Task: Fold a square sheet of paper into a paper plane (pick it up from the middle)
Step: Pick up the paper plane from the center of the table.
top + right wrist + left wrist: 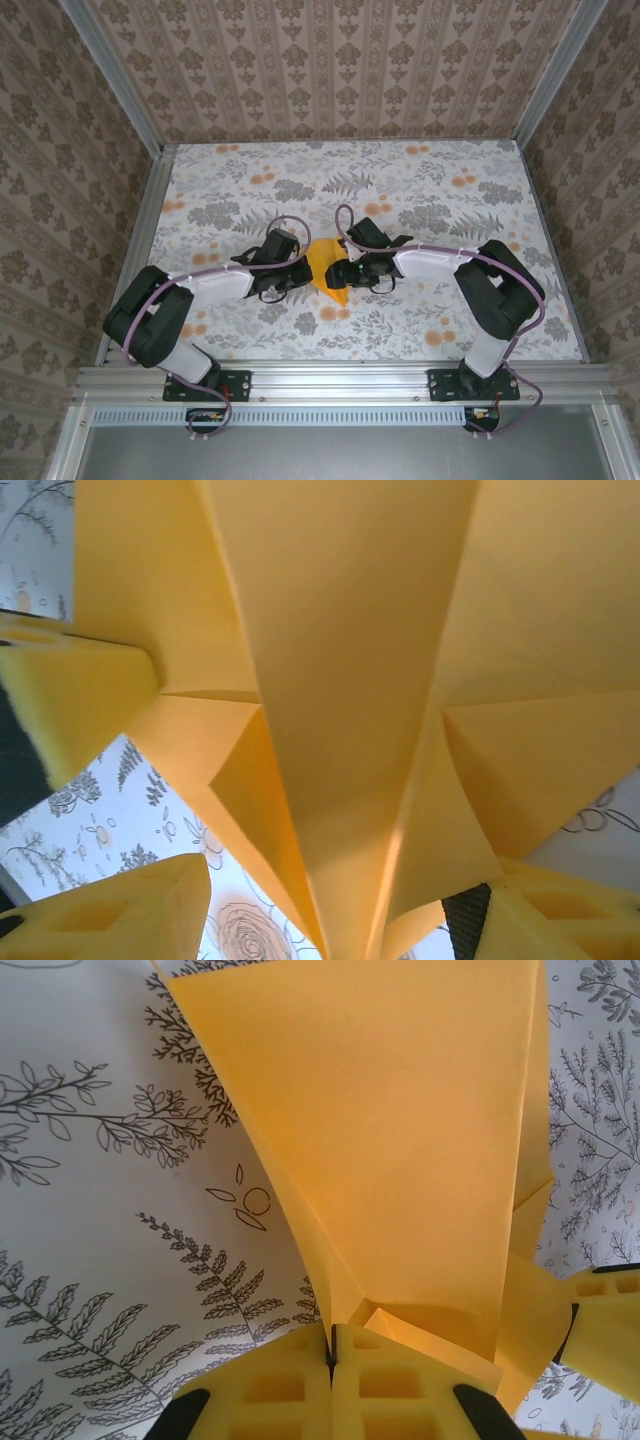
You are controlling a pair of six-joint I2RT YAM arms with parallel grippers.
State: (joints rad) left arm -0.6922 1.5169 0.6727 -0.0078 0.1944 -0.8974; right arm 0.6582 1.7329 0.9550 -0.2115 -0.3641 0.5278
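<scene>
The square sheet of paper [325,265], bright orange-yellow, is folded into a pointed paper plane shape with a centre crease and triangular flaps. It hangs between the two grippers at mid table, its tip pointing toward the near edge. My left gripper [331,1345] is shut, pinching a folded edge of the paper [400,1140] between its yellow pads. My right gripper [345,880] stands open, its yellow fingers [120,910] wide apart on either side of the paper's centre fold [340,730], which runs down between them without being clamped.
The table [420,180] carries a floral cloth with grey ferns and small orange blossoms. Metal frame posts and patterned walls close it in on the left, right and back. Both arms [200,285] reach inward from the near edge, and their grippers almost touch.
</scene>
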